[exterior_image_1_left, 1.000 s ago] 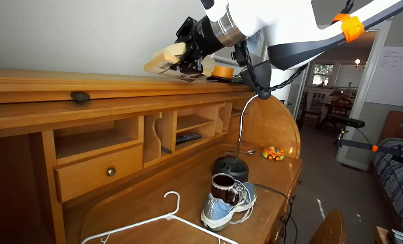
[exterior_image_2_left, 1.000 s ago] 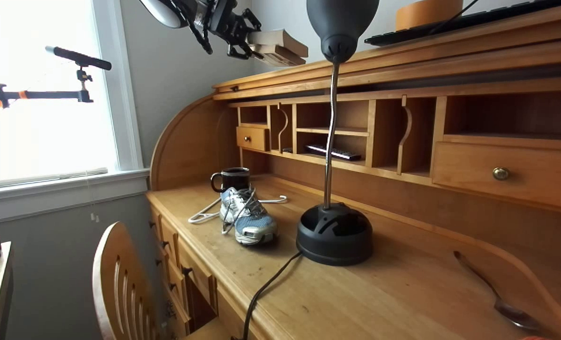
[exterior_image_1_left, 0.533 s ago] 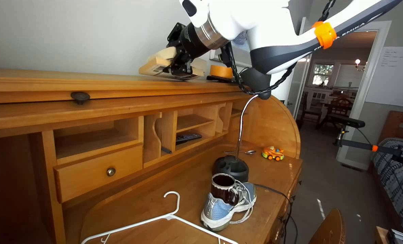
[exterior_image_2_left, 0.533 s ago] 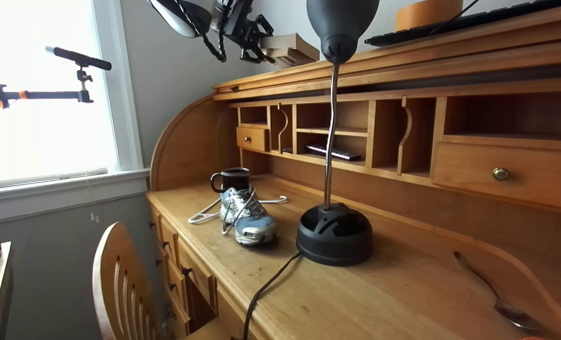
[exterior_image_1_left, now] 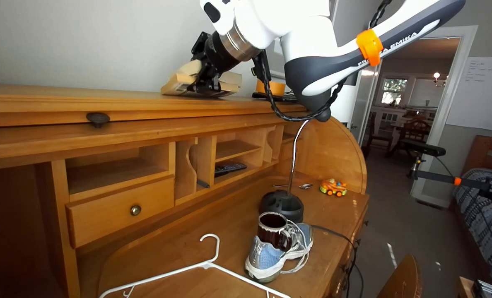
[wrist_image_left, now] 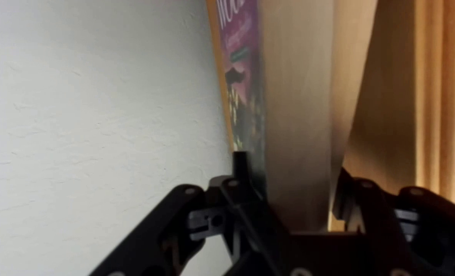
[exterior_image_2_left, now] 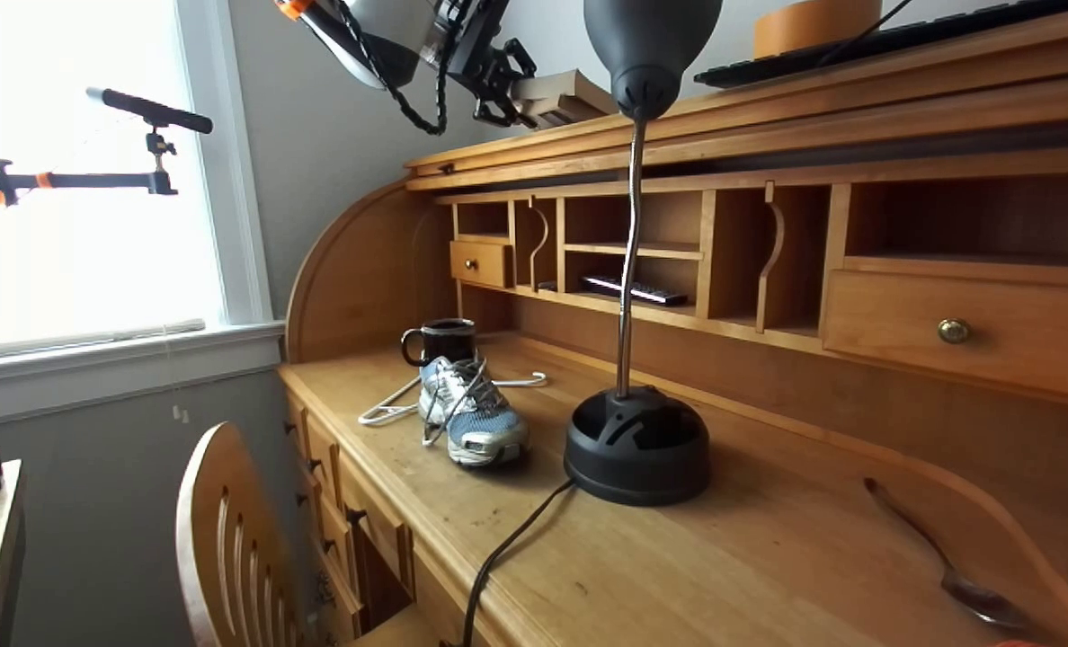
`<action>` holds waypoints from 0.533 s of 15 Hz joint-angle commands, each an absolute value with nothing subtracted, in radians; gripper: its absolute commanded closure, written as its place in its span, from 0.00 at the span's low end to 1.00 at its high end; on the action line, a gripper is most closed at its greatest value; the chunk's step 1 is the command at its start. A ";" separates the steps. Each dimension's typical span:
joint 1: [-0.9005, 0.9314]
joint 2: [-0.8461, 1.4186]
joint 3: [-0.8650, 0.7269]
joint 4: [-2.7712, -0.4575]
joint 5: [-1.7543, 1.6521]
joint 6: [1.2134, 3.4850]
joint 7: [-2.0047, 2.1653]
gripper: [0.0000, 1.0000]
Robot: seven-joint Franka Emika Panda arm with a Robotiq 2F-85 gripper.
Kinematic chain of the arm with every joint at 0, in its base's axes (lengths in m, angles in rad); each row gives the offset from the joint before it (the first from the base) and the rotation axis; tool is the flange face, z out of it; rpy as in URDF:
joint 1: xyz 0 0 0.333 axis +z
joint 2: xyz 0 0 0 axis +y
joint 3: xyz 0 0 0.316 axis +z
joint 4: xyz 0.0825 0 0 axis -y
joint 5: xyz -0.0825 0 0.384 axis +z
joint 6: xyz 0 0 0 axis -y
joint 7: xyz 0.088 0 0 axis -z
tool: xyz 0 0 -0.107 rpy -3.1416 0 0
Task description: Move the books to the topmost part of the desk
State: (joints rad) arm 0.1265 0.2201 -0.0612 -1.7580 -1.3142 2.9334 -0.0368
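From left in an exterior view, a white hanger (exterior_image_1_left: 207, 263) lies on a honey-coloured desk (exterior_image_1_left: 155, 244), well below its top ledge (exterior_image_1_left: 126, 99). A robot's black gripper (wrist_image_left: 292, 174), pressed to both sides of the cream-edged books (wrist_image_left: 298, 107) in the wrist view, clasps them at the ledge, contact with it unclear. A dark remote (exterior_image_1_left: 229, 167) lies inside the desk under the ledge; a sneaker (exterior_image_1_left: 266, 256) and mug (exterior_image_1_left: 270, 238) sit farther below. An orange roll (exterior_image_1_left: 277, 88) shows above the ledge; a lamp (exterior_image_1_left: 285, 200) and toy car (exterior_image_1_left: 333, 187) stand beneath it.
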 commanded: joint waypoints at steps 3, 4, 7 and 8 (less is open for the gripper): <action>0.105 0.259 -0.040 -1.725 -1.184 2.955 -0.162 0.23; 0.104 0.258 -0.037 -1.730 -1.164 2.950 -0.175 0.17; 0.073 0.246 0.010 -1.749 -1.096 2.940 -0.221 0.00; 0.069 0.237 0.019 -1.755 -1.066 2.930 -0.229 0.00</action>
